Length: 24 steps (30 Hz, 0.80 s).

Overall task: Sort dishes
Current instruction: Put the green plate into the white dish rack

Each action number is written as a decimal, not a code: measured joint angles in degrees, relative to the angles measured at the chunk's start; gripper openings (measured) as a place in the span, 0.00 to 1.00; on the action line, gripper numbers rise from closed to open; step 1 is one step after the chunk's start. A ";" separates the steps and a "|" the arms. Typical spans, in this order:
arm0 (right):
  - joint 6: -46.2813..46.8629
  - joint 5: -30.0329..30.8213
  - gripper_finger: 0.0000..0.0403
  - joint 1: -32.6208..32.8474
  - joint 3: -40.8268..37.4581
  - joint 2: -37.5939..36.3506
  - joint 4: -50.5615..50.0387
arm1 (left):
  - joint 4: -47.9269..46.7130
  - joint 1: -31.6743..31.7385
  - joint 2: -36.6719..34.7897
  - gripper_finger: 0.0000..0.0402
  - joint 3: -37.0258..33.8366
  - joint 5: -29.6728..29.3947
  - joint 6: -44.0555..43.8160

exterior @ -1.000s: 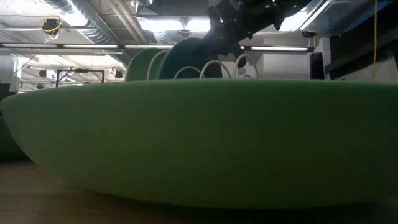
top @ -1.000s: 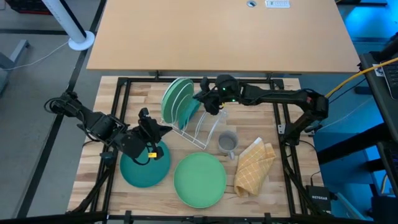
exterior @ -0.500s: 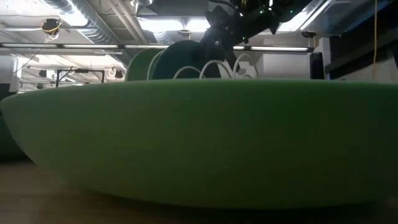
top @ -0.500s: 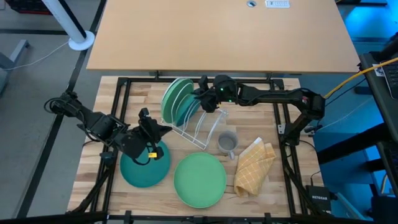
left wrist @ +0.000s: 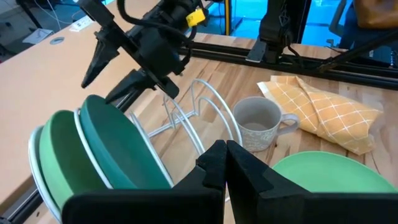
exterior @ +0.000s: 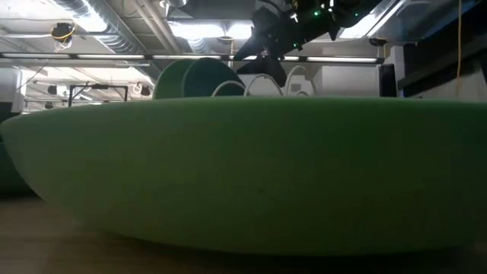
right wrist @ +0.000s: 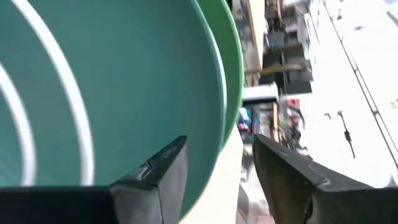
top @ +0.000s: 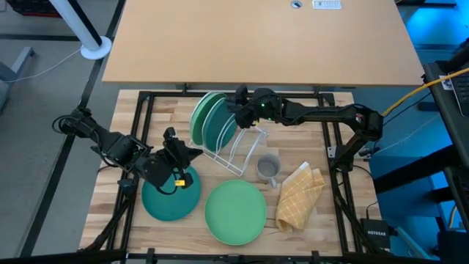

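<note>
Nearest lies a light green plate [top: 235, 213], flat on the table [top: 337, 220], beside a teal plate [top: 170, 196]. Over the teal one rests the left gripper [top: 185, 156], fingers pressed together. Farther back, two plates stand in the wire rack [top: 234, 150]; the right gripper [top: 240, 111] hangs there with fingers spread, holding nothing.

Count, high view. Plates: four in total. Two are standing on edge in the wire rack [top: 236, 150] at 12 o'clock: one light green plate [top: 201, 117], one teal plate [top: 220, 127]. Two are lying flat: a teal plate [top: 170, 199] at 8 o'clock, a light green plate [top: 235, 212] at 6 o'clock. One grey cup [top: 268, 167]. One tan cloth [top: 298, 196]. One rack.
</note>
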 joint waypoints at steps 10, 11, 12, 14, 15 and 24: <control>-3.78 26.08 0.45 2.85 0.02 0.00 4.20 | -1.38 0.00 -0.02 0.00 0.00 0.01 -0.46; -5.25 28.81 0.45 3.73 0.02 -0.01 5.41 | -1.95 0.00 -0.02 0.00 -0.02 0.04 -0.74; -7.00 31.38 0.45 4.66 0.02 -0.02 6.56 | -2.47 0.00 -0.02 0.00 -0.02 0.04 -0.94; -10.09 35.50 0.45 6.52 0.02 -0.02 9.01 | -4.20 0.00 -0.02 0.00 -0.02 0.04 -2.23; -11.45 37.04 0.45 7.59 0.02 -0.02 10.10 | -5.11 0.00 -0.02 0.00 -0.02 0.06 -3.09; -11.61 51.23 0.45 20.61 0.02 -0.04 16.63 | -13.51 -0.26 -0.02 0.00 -0.02 0.07 -15.61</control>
